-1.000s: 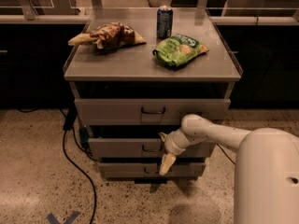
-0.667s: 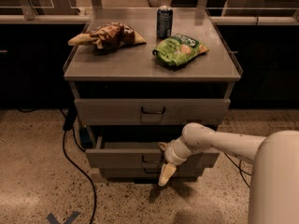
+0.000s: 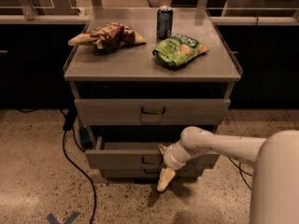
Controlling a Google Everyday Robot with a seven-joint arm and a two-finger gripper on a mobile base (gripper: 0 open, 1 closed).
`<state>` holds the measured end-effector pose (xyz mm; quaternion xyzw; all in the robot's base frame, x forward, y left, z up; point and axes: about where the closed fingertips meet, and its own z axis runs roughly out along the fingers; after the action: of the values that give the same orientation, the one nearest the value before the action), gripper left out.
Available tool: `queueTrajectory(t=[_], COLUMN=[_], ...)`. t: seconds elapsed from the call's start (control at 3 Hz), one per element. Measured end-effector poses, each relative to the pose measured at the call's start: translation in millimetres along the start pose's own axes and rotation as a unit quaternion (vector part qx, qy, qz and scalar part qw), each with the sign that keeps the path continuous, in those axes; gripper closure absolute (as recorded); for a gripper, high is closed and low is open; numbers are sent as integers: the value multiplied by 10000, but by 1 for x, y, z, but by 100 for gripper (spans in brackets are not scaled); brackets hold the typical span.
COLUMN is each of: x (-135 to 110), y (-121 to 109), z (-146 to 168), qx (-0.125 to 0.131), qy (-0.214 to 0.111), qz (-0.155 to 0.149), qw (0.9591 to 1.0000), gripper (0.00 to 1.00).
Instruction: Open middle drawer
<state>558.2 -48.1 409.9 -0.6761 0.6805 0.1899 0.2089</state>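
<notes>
The middle drawer (image 3: pixel 126 158) is a wide grey metal drawer with a small dark loop handle (image 3: pixel 152 161). It stands pulled out from the cabinet, well in front of the drawer above. My gripper (image 3: pixel 164 169) comes in from the right on a white arm and sits right at the handle, with one pale finger (image 3: pixel 164 179) hanging down below the drawer front. The handle is partly hidden by the gripper.
The top drawer (image 3: pixel 152 111) is closed. The bottom drawer (image 3: pixel 140 173) is mostly hidden under the middle one. On the cabinet top (image 3: pixel 140 66) lie a brown snack bag (image 3: pixel 108 35), a green chip bag (image 3: pixel 180 50) and a dark can (image 3: pixel 164 22). A black cable (image 3: pixel 74 153) runs on the floor at left.
The middle drawer has slid outward toward the camera. My gripper has moved forward with it, staying at the handle.
</notes>
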Motion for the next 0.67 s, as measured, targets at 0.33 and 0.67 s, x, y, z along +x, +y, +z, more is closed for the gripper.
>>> queueTrajectory(t=[0.33, 0.67], x=[-3, -3], y=[21, 21], z=[1, 3], qx=[-126, -170], qy=[24, 13], qz=[80, 65], qw=[9999, 9998], gripper=[0, 0])
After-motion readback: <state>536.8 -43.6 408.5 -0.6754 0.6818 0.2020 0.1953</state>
